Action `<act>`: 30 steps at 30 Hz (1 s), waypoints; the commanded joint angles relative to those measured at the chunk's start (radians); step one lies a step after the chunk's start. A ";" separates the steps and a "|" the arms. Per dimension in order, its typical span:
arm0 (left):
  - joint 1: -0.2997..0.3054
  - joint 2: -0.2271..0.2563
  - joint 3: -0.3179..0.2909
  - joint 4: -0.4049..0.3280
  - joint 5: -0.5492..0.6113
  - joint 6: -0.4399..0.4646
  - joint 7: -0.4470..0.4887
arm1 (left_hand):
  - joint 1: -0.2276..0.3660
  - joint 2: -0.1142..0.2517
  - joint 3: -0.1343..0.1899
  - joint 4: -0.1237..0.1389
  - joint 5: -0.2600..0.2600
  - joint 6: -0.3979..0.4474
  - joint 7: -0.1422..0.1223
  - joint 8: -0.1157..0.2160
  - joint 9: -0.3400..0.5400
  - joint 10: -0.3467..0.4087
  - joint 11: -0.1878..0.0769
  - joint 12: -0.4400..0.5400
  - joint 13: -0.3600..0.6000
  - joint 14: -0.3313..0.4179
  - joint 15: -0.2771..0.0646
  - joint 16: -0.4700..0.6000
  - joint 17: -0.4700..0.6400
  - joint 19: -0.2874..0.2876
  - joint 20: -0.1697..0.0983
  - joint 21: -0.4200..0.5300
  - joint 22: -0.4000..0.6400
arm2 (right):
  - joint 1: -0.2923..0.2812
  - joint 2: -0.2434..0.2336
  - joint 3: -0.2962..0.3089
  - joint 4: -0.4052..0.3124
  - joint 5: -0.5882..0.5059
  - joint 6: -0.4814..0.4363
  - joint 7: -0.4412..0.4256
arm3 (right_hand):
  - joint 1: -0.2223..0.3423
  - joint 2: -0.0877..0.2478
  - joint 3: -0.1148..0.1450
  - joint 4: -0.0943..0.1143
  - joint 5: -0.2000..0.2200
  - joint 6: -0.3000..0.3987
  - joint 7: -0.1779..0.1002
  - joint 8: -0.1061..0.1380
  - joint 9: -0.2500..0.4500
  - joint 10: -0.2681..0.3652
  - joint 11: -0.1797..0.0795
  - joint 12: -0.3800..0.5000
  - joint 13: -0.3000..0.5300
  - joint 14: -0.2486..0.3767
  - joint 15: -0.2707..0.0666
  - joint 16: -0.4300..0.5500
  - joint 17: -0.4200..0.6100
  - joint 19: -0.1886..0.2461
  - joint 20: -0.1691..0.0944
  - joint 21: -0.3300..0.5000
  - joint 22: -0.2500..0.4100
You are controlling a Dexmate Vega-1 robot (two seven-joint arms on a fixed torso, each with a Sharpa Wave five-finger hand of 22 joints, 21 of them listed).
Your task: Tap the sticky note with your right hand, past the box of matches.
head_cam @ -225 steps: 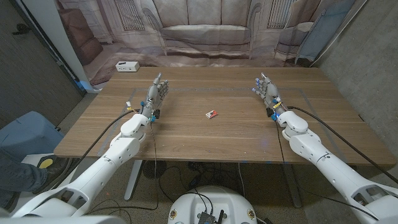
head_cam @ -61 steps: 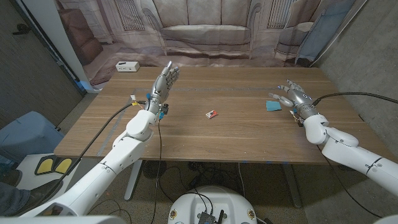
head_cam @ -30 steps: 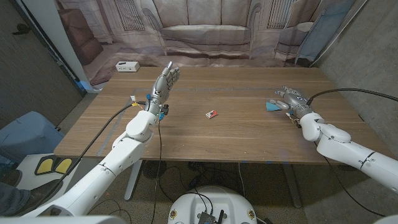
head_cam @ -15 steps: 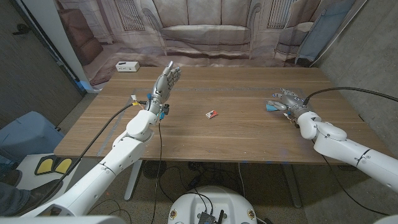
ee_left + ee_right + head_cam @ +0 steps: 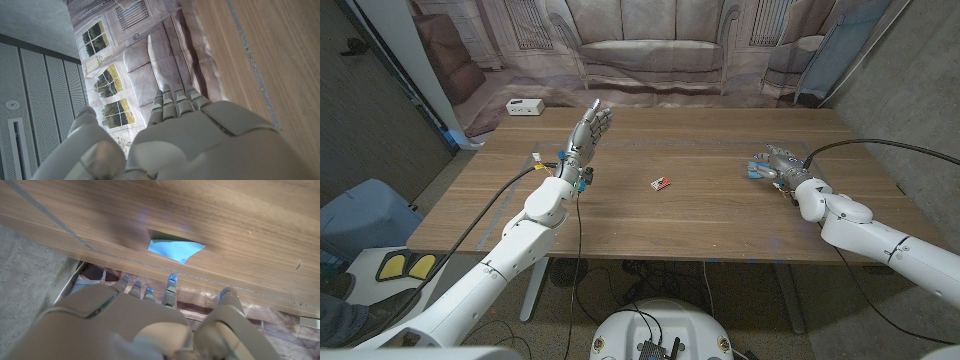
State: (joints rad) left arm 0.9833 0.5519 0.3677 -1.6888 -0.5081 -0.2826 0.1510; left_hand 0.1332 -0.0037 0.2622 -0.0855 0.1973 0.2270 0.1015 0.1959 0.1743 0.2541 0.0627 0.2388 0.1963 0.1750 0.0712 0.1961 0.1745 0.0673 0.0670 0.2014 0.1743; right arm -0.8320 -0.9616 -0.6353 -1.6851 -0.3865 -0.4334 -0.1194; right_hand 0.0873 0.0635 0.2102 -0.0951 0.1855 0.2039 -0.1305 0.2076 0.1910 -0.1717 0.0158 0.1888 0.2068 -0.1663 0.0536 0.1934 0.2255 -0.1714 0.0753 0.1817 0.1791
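Observation:
The blue sticky note [image 5: 752,171] lies on the wooden table [image 5: 650,225] at the right, mostly covered by my right hand [image 5: 778,160]. That hand is held palm down over it, fingers stretched out and holding nothing. In the right wrist view the note [image 5: 176,249] shows just beyond the fingertips [image 5: 170,286] of my right hand [image 5: 135,320]; whether they touch it I cannot tell. The small red and white box of matches [image 5: 662,183] sits mid-table, left of that hand. My left hand [image 5: 588,130] stands raised over the table's left part, fingers straight, empty; the left wrist view shows its palm side.
A white box [image 5: 524,106] sits on the table's far left corner, in front of a backdrop printed with a sofa [image 5: 650,50]. Black cables run along both arms. A blue seat [image 5: 355,215] stands left of the table.
My right hand has turned palm down and come down over the sticky note, hiding most of it. The left hand has moved up and sideways; the matchbox has stayed put.

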 commanded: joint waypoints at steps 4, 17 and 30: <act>0.000 -0.002 0.002 0.001 -0.004 0.006 0.003 | 0.004 0.009 0.004 -0.005 -0.003 0.013 -0.001 -0.001 0.005 0.011 0.002 -0.005 0.003 0.010 0.003 -0.004 0.005 0.003 0.008 0.000 0.005 | 0.034 0.015 -0.033 0.026 -0.024 0.009 0.035 | 0.003 0.018 0.011 0.001 0.007 0.001 -0.004 -0.001 0.003 -0.187 -0.004 0.007 0.005 -0.303 -0.006 0.008 0.004 -0.242 0.006 0.010 0.004; 0.005 0.000 0.001 -0.002 -0.002 0.006 0.007 | 0.005 0.013 0.005 -0.006 -0.003 0.015 -0.001 -0.001 0.005 0.011 0.003 -0.006 0.003 0.012 0.003 -0.004 0.005 0.003 0.008 0.000 0.005 | 0.059 0.035 -0.049 0.062 -0.027 0.002 0.057 | 0.003 0.021 0.013 0.002 0.007 -0.004 -0.002 -0.004 0.003 -0.190 -0.003 0.008 0.006 -0.301 -0.007 0.011 0.005 -0.242 0.004 0.012 0.004; 0.009 -0.001 0.001 -0.001 -0.007 0.011 0.009 | 0.006 0.015 0.006 -0.007 -0.004 0.019 0.000 -0.001 0.005 0.016 0.005 -0.006 0.003 0.015 0.006 -0.004 0.005 0.003 0.007 -0.001 0.005 | 0.076 0.048 -0.067 0.091 -0.025 -0.003 0.073 | 0.002 0.024 0.014 0.003 0.006 0.003 0.000 -0.003 0.003 -0.184 0.000 0.013 0.006 -0.294 -0.003 0.017 0.005 -0.237 -0.002 0.016 0.004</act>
State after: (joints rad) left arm 0.9882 0.5511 0.3692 -1.6888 -0.5116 -0.2756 0.1577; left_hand 0.1398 0.0028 0.2668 -0.0900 0.1973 0.2396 0.0999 0.1961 0.1743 0.2628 0.0715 0.2319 0.1979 0.1805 0.0768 0.1961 0.1745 0.0673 0.0670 0.2015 0.1742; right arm -0.7712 -0.9260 -0.6874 -1.6184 -0.4126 -0.4308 -0.0610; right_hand 0.0873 0.0741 0.2183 -0.0952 0.1855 0.2038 -0.1304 0.2075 0.1910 -0.1716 0.0160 0.1965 0.2068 -0.1663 0.0536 0.2011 0.2255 -0.1713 0.0752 0.1895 0.1790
